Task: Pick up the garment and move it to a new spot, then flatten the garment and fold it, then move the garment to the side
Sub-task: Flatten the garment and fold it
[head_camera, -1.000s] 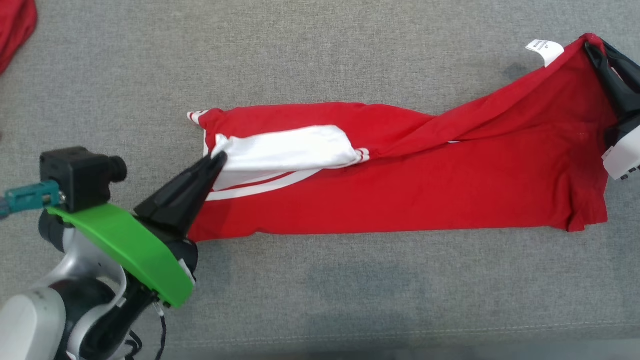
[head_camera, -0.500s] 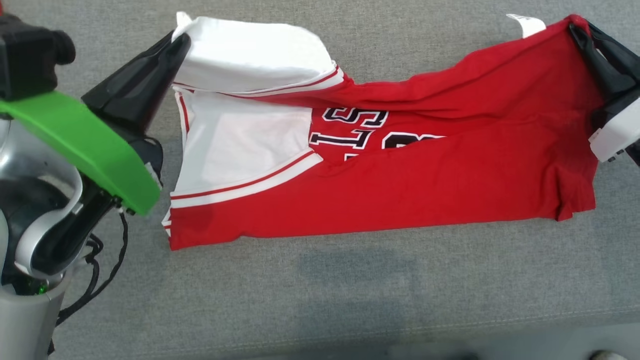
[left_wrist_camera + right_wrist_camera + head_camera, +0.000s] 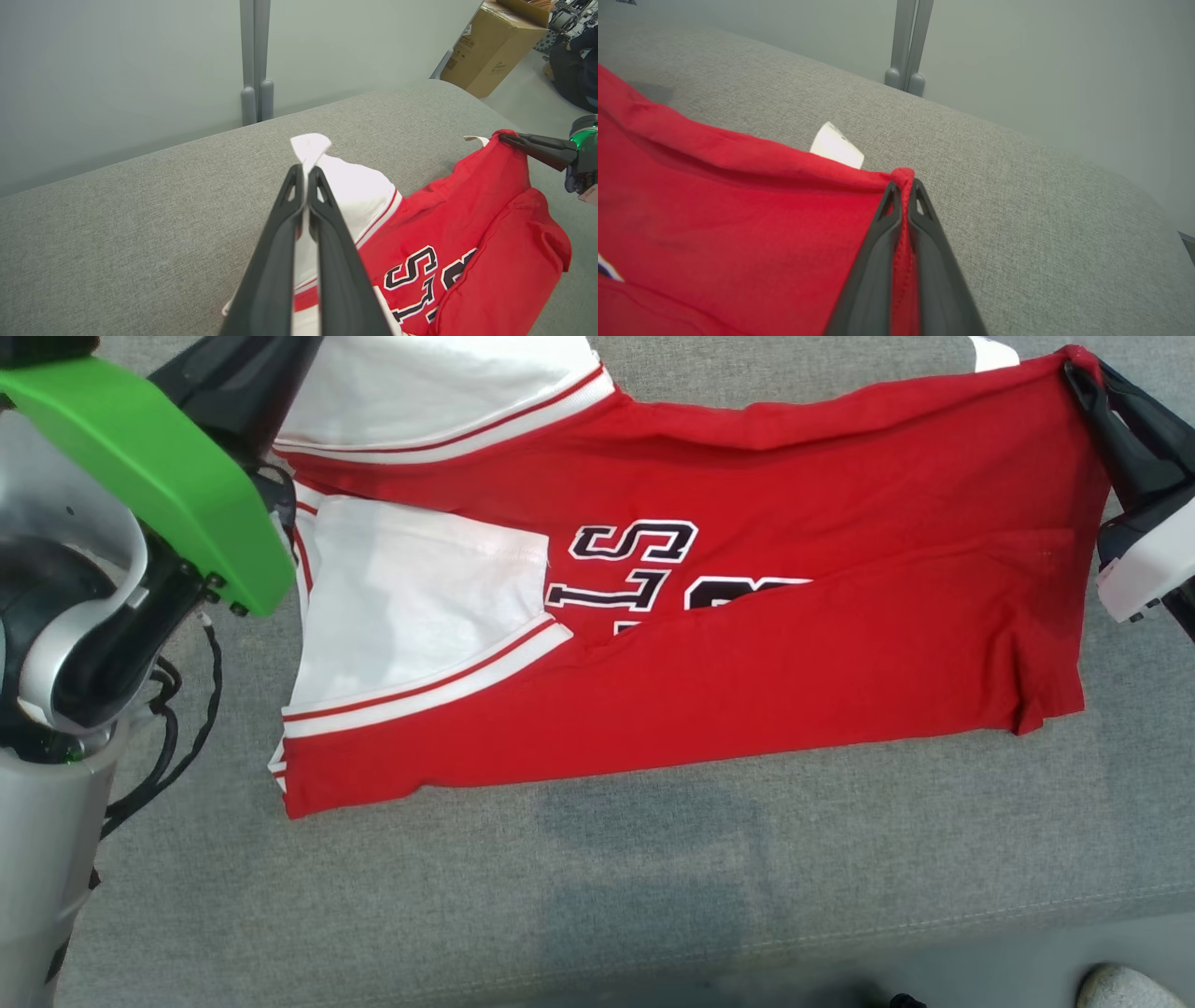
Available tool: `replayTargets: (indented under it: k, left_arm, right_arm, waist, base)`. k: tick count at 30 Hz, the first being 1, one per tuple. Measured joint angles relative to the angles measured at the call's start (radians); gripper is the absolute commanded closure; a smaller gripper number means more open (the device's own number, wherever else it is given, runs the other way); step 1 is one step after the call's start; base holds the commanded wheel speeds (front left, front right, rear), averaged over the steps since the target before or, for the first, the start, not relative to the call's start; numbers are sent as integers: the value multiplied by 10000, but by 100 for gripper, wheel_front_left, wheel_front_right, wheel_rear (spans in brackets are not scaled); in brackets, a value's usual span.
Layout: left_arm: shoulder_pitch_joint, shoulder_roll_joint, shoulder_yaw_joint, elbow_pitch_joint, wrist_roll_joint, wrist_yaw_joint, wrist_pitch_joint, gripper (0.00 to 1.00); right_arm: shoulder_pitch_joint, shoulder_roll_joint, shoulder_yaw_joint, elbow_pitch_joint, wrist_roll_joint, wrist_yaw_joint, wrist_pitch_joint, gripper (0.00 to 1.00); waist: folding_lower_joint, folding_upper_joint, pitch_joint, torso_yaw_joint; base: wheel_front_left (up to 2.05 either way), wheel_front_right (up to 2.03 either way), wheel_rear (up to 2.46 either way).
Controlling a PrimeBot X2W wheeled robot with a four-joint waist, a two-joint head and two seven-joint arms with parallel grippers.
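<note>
Left wrist view: the left gripper [image 3: 306, 169] is seen closed, its two dark fingers pinched on a white sleeve [image 3: 364, 191] of the garment [image 3: 467, 224], with a tuft of white cloth standing out past the tips at 12 o'clock. From the grip the sleeve is spread toward 4 o'clock, and black lettering [image 3: 416, 275] on red cloth is seen at 5 o'clock. At 3 o'clock the right gripper [image 3: 503, 136] is clamped on a red corner, just beside a white label [image 3: 475, 138]. A cardboard box [image 3: 490, 44] is seen on the floor at 2 o'clock, beyond the grey fabric surface [image 3: 140, 233].

In the right wrist view, the right gripper is shown shut, with a red hem run between its fingers. The label is seen just beside the tips at 11 o'clock.

In the head view, the garment is stretched across the middle between the left gripper at 10 o'clock and the right gripper at 2 o'clock. Its near part is laid on the surface, and a red fold is drawn over the lower lettering. A second white sleeve [image 3: 411, 597] is seen at 9 o'clock. The toe of a shoe [image 3: 1130, 987] is caught at 5 o'clock.
</note>
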Motion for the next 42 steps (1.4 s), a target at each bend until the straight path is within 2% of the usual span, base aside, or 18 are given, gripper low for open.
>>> replayTargets:
  k: [10, 16, 24, 37, 42]
  left_arm:
    - [-493, -244, -63, 583, 50, -104, -130, 100]
    - [-448, -276, -334, 734, 46, -334, -132, 100]
    - [733, -115, -320, 65, -378, -334, 23, 100]
    - [3408, 155, 113, -1835, -731, 625, 222, 100]
    - [4454, 228, 215, -2313, -1072, 805, 228, 100]
  right_arm:
    - [-70, 182, 125, 320, 0, 77, -96, 100]
    - [-56, 410, 253, 499, 0, 86, -267, 100]
    - [450, 349, 299, 416, 4, 86, -437, 100]
    - [1798, -130, 280, 48, 17, 71, -604, 98]
    - [2000, -130, 257, -155, 36, 59, -616, 98]
  waist:
    - [0, 0, -64, -47]
    - [0, 0, -276, -53]
    - [0, 0, -597, -46]
    - [0, 0, -973, 280]
    - [0, 0, -1029, 429]
  base:
    - [0, 0, 0]
    - [0, 0, 0]
    - [0, 0, 0]
    - [0, 0, 0]
    - [0, 0, 0]
